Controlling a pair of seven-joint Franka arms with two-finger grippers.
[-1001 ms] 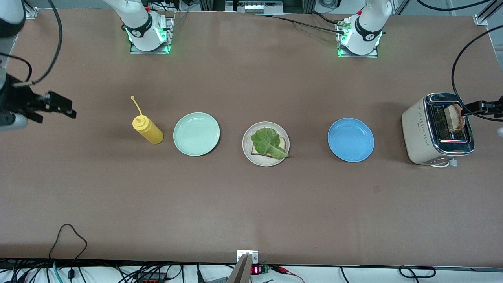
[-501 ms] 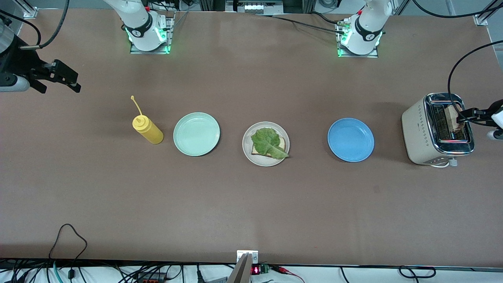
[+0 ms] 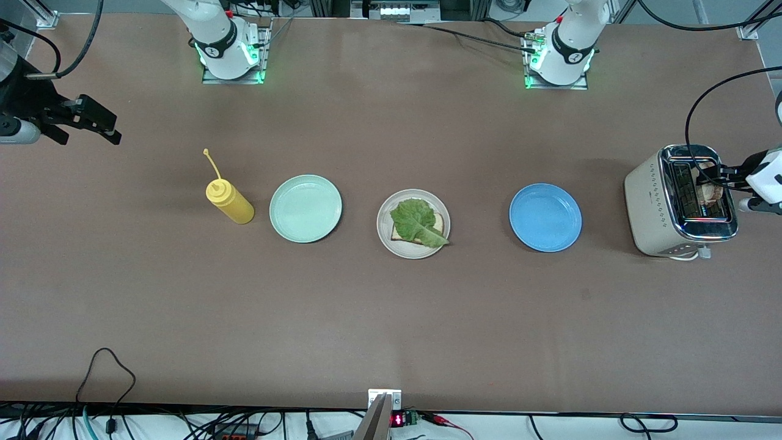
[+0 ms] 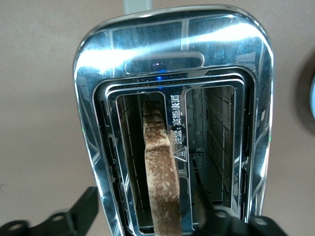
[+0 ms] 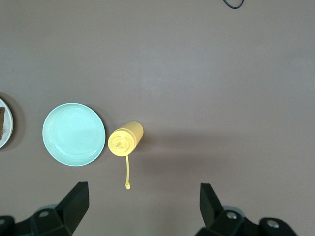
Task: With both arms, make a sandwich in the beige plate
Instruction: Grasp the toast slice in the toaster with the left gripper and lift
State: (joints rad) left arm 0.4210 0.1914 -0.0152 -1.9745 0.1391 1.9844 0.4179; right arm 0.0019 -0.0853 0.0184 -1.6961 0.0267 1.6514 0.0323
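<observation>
The beige plate [image 3: 386,235] is sitting mid-table, nearest the front camera of the row, with a bread slice [image 3: 436,221] lying flat in it and a crinkly lettuce leaf [image 3: 416,222] draped on top of that. The blue plate [image 3: 545,217] is lying beside it toward the left arm's end, and the mint-green plate [image 3: 305,208] toward the right arm's end, with the yellow squeeze bottle [image 3: 230,203] standing just past that. The toaster [image 3: 679,201] is sitting at the left arm's end of the table, with the second bread slice [image 4: 160,179] standing upright in one of its slots. The left gripper [image 3: 716,177] is hovering right over the toaster with its fingers spread wide either side of that slice, not gripping it as far as I can see. The right gripper [image 3: 98,123] is hanging wide open and empty over bare table at the right arm's end, just waiting.
</observation>
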